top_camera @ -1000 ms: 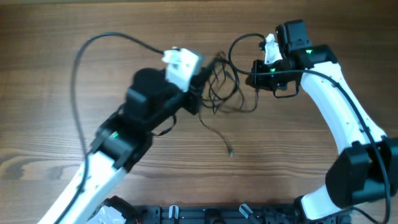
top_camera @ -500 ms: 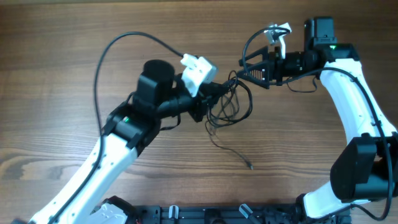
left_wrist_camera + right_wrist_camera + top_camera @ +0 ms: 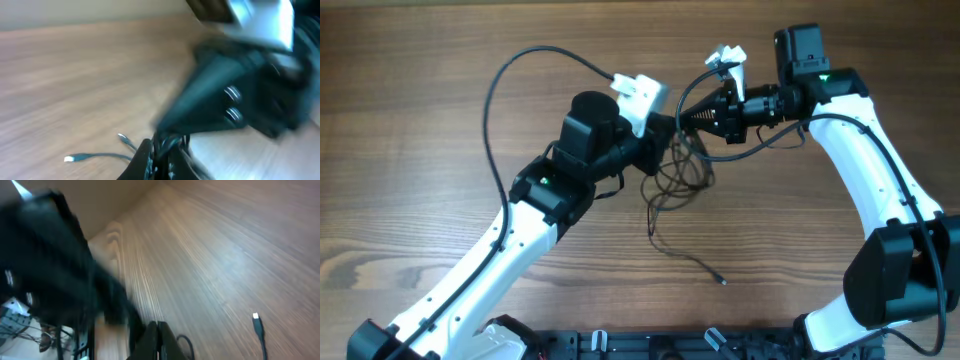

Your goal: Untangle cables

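Both arms meet nose to nose over the middle of the wooden table (image 3: 410,90), right above the cables (image 3: 678,180). The left gripper (image 3: 656,150) is pinched on strands at the top of the tangle. I'd say it's anchoring the bundle so the other arm can tease a loop free. The right gripper (image 3: 686,116) sits pressed together just beside it, and whether it traps a strand I can't tell. One plug end (image 3: 722,281) trails loose toward the near edge.

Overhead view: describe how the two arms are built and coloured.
Both arms have white tubular links and black joint housings, the left one with a small green light. The left arm carries a white camera block and a looping black cable; the right arm has black tapered fingers.
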{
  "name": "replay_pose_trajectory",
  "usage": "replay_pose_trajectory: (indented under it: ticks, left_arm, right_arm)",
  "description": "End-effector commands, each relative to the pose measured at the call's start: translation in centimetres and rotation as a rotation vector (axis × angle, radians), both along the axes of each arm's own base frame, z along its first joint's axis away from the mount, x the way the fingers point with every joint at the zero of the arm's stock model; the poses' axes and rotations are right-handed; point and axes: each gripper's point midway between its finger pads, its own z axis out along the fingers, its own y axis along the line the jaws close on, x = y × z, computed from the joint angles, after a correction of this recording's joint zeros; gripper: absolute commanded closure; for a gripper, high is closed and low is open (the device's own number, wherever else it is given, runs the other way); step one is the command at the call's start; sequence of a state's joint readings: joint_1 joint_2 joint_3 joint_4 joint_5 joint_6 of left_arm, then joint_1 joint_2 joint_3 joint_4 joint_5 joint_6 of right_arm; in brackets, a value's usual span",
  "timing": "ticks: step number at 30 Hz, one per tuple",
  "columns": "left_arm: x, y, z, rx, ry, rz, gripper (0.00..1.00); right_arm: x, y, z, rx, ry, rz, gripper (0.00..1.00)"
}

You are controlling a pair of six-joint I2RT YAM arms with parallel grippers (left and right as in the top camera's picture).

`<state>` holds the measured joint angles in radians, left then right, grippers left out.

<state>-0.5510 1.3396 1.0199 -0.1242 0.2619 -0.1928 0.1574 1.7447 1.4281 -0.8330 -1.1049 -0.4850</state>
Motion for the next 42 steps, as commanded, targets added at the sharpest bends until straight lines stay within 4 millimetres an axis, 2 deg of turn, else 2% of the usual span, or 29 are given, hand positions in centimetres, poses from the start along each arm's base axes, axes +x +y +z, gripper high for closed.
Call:
replay_pose_trajectory:
  ticks: [1,3,5,6,8,9,10,12,13,15,17,19,20,21,24,25,27,28,29,32,34,35,36,37,38,39,40,41,42]
  left_arm:
    - [2.4,3.0,4.8,-0.049,-0.136,0.184,0.96]
    - [0.3,0.9,4.2,-0.020,-0.139,-0.009,0.96]
    - [-0.9,0.2,3.4,-0.014,-0.105,-0.088,0.96]
    - [-1.0,0.3,3.1,-0.008,-0.091,-0.089,0.96]
    - [-1.6,-0.4,3.4,-0.031,-0.090,-0.136,0.96]
    - [-1.8,-0.6,3.7,-0.050,-0.091,-0.153,0.96]
    - [-1.8,-0.7,3.9,-0.055,-0.098,-0.152,0.96]
    - [-1.0,-0.1,4.7,-0.064,-0.130,-0.117,0.96]
    - [0.0,0.9,5.4,-0.082,-0.141,-0.051,0.96]
    - [3.0,5.4,7.7,-0.169,-0.149,0.224,0.96]
    - [5.1,10.8,9.4,-0.280,-0.137,0.509,0.96]
    - [5.8,13.4,9.3,-0.355,-0.091,0.640,0.89]
    - [5.9,13.3,8.5,-0.390,-0.039,0.661,0.89]
    - [5.8,12.5,7.7,-0.400,0.008,0.634,0.86]
    - [4.3,8.3,4.8,-0.359,0.151,0.438,0.86]
    - [3.6,7.2,4.0,-0.354,0.203,0.377,0.77]
    - [1.8,4.7,1.9,-0.334,0.322,0.257,0.31]
    - [1.5,4.2,1.1,-0.323,0.352,0.242,0.06]
    - [0.8,3.0,-0.1,-0.299,0.396,0.212,0.00]
    - [0.7,0.8,-1.5,-0.307,0.442,0.207,0.00]
    - [2.0,0.7,-4.5,-0.340,0.550,0.379,0.00]
    - [2.1,0.0,-6.6,-0.316,0.593,0.392,0.21]
    - [2.2,-0.2,-7.7,-0.292,0.605,0.392,0.85]
    - [2.3,-0.1,-8.4,-0.262,0.598,0.384,0.96]
    - [2.8,0.4,-8.6,-0.198,0.527,0.349,0.96]
    - [3.2,0.9,-7.8,-0.157,0.450,0.306,0.96]
    - [3.1,1.1,-6.4,-0.121,0.367,0.236,0.96]
    - [2.6,0.9,-5.1,-0.088,0.285,0.145,0.96]
    - [2.0,0.8,-3.6,-0.052,0.198,0.060,0.96]
  right_arm:
    - [-0.1,0.6,-0.9,-0.016,0.026,-0.003,0.66]
    - [0.6,0.5,-0.2,0.016,-0.072,0.021,0.61]
    - [0.4,0.6,0.4,0.048,-0.146,0.068,0.46]
    - [0.3,0.6,0.4,0.046,-0.151,0.072,0.44]
    - [0.4,0.7,0.4,0.047,-0.162,0.072,0.48]
    - [0.7,0.7,0.4,0.041,-0.173,0.066,0.68]
    - [1.1,0.6,0.3,0.028,-0.150,0.039,0.83]
    - [2.4,0.0,-0.7,-0.040,-0.054,-0.071,0.95]
    - [3.3,-0.8,-1.9,-0.110,0.019,-0.166,0.95]
    - [3.5,-1.9,-3.4,-0.195,0.096,-0.246,0.95]
    - [2.7,-1.9,-3.7,-0.204,0.132,-0.235,0.95]
    - [2.3,-1.5,-3.3,-0.169,0.143,-0.212,0.95]
    - [2.6,-1.2,-2.8,-0.144,0.138,-0.214,0.95]
    - [3.0,-1.2,-2.6,-0.134,0.136,-0.228,0.95]
    - [5.1,-1.0,-1.4,-0.090,0.099,-0.289,0.96]
    - [5.7,-0.8,-0.9,-0.070,0.089,-0.307,0.95]
    - [6.4,-0.7,-0.2,-0.046,0.065,-0.318,0.95]
    - [6.5,-0.7,-0.1,-0.044,0.062,-0.319,0.95]
    - [6.4,-0.7,-0.2,-0.044,0.064,-0.319,0.96]
    - [5.9,-0.4,0.1,-0.024,0.079,-0.291,0.95]
    - [5.3,0.1,0.6,0.012,0.084,-0.251,0.95]
    - [5.3,0.1,0.6,0.012,0.084,-0.251,0.95]
    - [5.3,0.1,0.6,0.010,0.089,-0.251,0.95]
    - [5.2,0.0,0.5,0.008,0.094,-0.251,0.94]
    - [5.1,-0.2,0.1,-0.012,0.095,-0.256,0.89]
    - [5.1,-0.6,-0.4,-0.034,0.101,-0.267,0.83]
    - [5.3,-1.3,-0.9,-0.060,0.109,-0.292,0.73]
    - [5.6,-2.0,-0.9,-0.063,0.103,-0.308,0.55]
    - [5.9,-2.8,-0.6,-0.057,0.099,-0.327,0.45]
